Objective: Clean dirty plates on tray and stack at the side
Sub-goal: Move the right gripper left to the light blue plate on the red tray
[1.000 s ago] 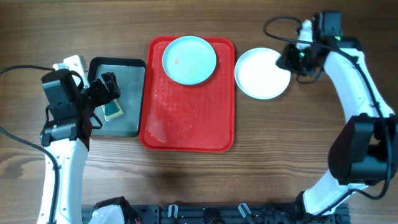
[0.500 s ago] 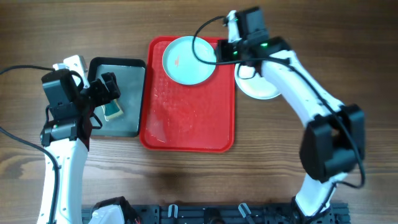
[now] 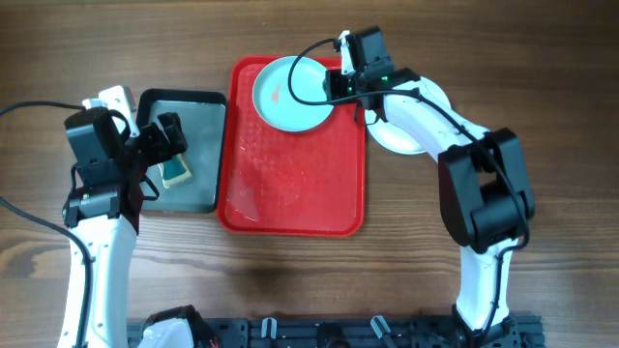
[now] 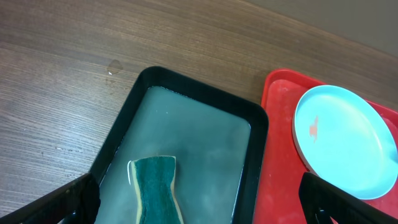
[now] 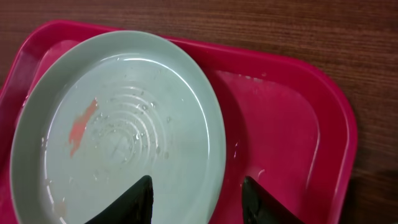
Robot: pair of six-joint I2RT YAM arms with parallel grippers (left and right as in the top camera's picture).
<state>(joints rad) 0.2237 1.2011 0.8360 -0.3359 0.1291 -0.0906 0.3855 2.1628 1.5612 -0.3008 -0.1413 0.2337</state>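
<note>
A wooden bench [image 3: 290, 280] seen from above, with a large red rectangular plastic tray [image 3: 290, 184] at its centre. Just left of the red tray sits a smaller dark grey metal tray [image 3: 184, 95] holding cloudy water and a green sponge [image 4: 155, 186]. The left pincer [image 3: 164, 137] hovers over that sponge, its jaws spread wide and holding nothing. At the far end of the red tray lies a round light blue plate [image 3: 290, 92], wet, with a small reddish smudge [image 5: 81, 127]. The right pincer [image 5: 198, 199] hangs over the plate's right rim, jaws parted, the rim between them. Just right of the red tray, a round white plate [image 3: 397, 137] rests on the bench.
</note>
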